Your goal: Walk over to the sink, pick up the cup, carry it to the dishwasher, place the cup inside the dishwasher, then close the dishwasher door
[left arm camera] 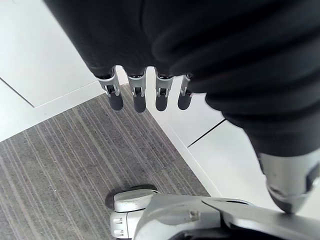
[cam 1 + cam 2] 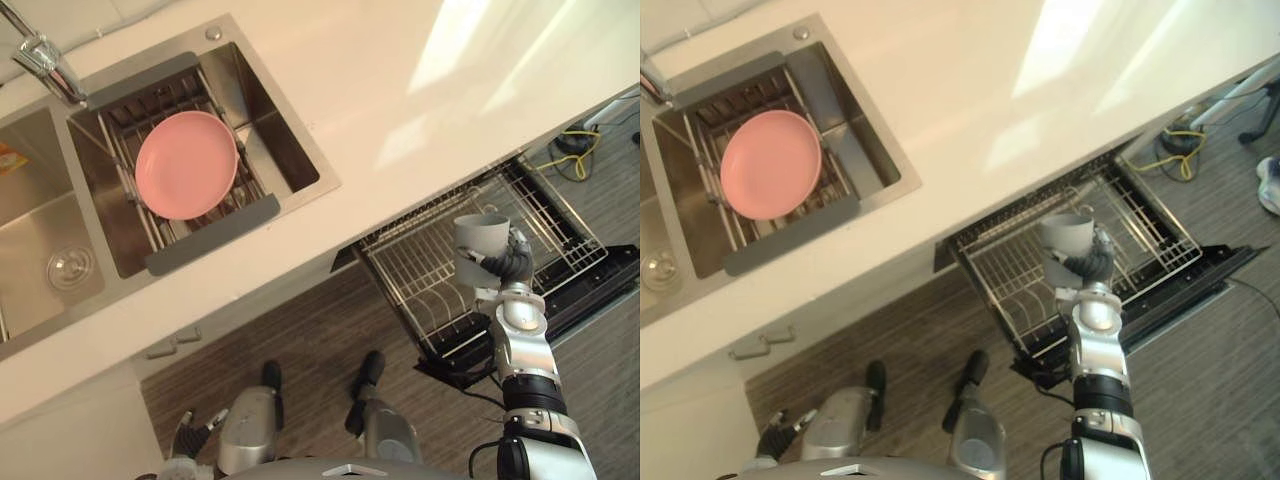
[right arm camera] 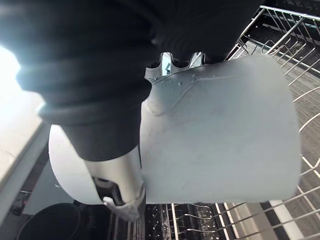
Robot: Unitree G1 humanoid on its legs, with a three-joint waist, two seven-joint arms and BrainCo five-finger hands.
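My right hand (image 2: 508, 262) is shut on a grey cup (image 2: 479, 248), holding it above the pulled-out wire rack (image 2: 430, 265) of the open dishwasher. The right wrist view has the cup (image 3: 220, 135) pale and large, with the thumb (image 3: 120, 180) curled across its side and rack wires (image 3: 300, 70) beyond it. The dishwasher door (image 2: 1200, 285) lies folded down under the rack. My left hand (image 2: 185, 432) hangs low at my side, with its fingers (image 1: 145, 95) straight over the striped floor.
A pink plate (image 2: 186, 164) rests on a drainer rack in the steel sink (image 2: 290, 150), with the tap (image 2: 45, 62) at the far left. The white countertop (image 2: 420, 90) runs over the dishwasher. Yellow cables (image 2: 575, 150) lie on the floor past the door.
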